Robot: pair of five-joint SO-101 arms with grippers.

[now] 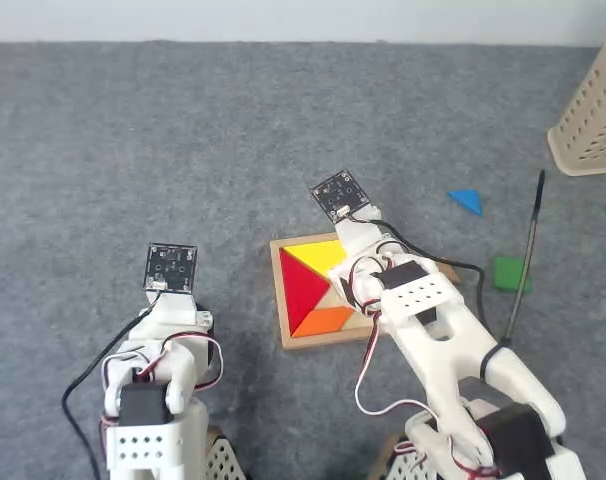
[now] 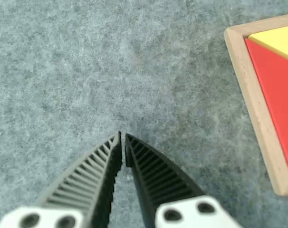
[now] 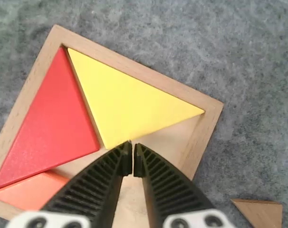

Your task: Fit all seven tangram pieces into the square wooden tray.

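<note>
Held the right gripper point(image 3: 133, 149) pressed together, empty, over the tray point(image 3: 204, 137); likely needed spreading before squarely pinching the brown triangle point(image 3: 258, 211).

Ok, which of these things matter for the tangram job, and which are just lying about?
Job: wooden tray; in it the yellow triangle, red triangle, orange piece; loose outside it the blue triangle, green square, brown triangle.
Lying about: basket.
</note>
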